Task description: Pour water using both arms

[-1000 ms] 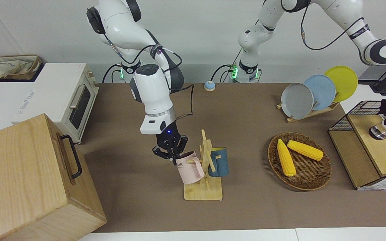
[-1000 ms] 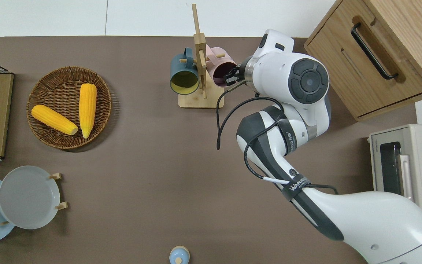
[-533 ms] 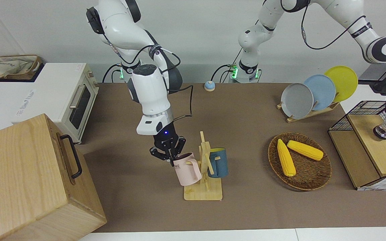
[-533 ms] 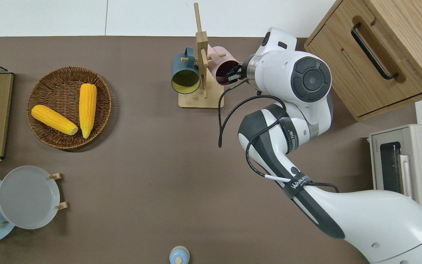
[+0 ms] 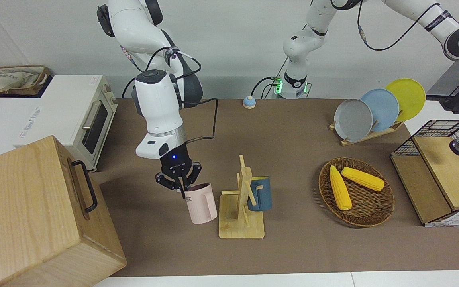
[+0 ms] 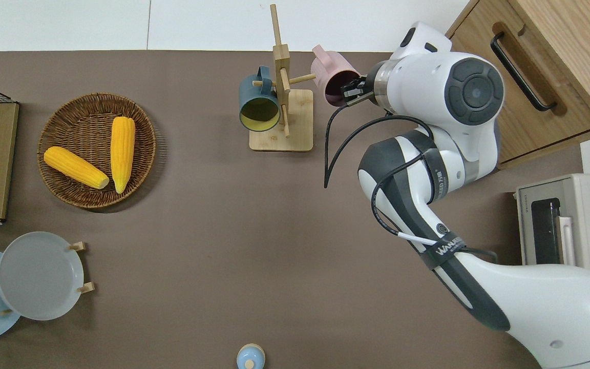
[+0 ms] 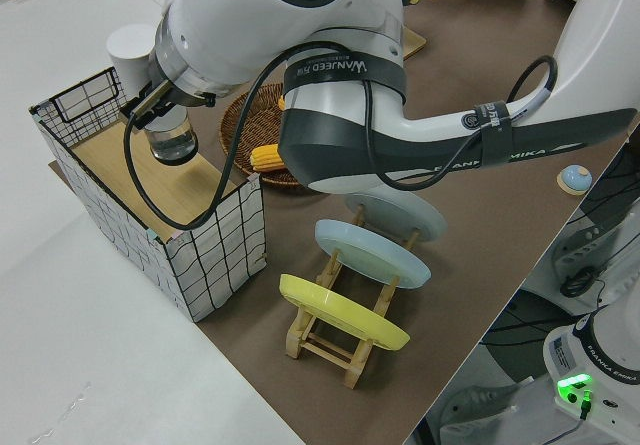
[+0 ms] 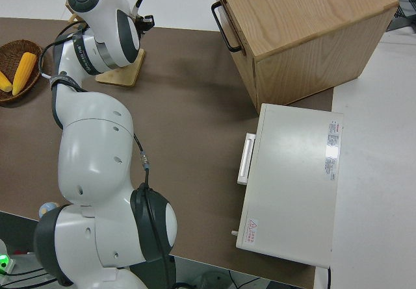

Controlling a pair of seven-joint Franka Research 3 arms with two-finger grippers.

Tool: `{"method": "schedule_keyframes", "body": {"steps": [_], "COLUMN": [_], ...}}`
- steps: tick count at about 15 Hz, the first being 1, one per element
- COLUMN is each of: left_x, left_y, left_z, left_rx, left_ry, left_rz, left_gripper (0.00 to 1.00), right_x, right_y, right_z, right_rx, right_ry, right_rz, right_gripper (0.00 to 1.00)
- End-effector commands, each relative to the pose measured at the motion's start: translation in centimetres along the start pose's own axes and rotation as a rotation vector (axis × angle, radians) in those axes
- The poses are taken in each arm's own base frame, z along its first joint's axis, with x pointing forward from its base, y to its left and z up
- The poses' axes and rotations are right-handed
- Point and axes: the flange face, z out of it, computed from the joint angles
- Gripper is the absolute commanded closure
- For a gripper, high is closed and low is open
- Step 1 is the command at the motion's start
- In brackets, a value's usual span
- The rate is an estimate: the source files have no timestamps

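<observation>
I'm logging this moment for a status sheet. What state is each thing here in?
Pink mug: off the rack, held by its rim.
Right gripper: shut on the pink mug.
Blue mug: hanging on the wooden rack.
Left gripper: gripping a white container with a clear end over the wire crate.
Toaster oven: door closed.
Plates: upright in their stand.

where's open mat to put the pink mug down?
Widest bare mat: nearer the robots than the mug rack, between the corn basket and the right arm. Crowded where the right end effector holds the pink mug, between rack and wooden box.
</observation>
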Motion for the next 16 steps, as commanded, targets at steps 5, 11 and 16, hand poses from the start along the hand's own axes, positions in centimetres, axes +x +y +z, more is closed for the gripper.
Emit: {"method": "schedule_keyframes", "body": {"steps": [5, 11, 16], "left_x": [0.9, -2.8, -7.8], "left_y": [9.2, 15.8, 21.0], "left_z": [-4.8, -5.6, -5.1], "left_rx": [0.052, 0.076, 0.076], "left_ry": [-0.096, -0.156, -0.125], "left_rz": [-0.025, -0.039, -0.041], "left_gripper": [1.00, 1.00, 1.00], "right_x": [-4.3, -8.9, -10.0], "right_y": [4.6, 0.1, -10.2], "right_z": [-2.0, -1.0, 0.4], "right_rx": [-0.065, -0.041, -0.058], "right_ry": [-0.366, -0.639, -0.690], "right_rz": [0.080, 0.220, 0.436], "right_gripper": [1.000, 1.000, 1.000]}}
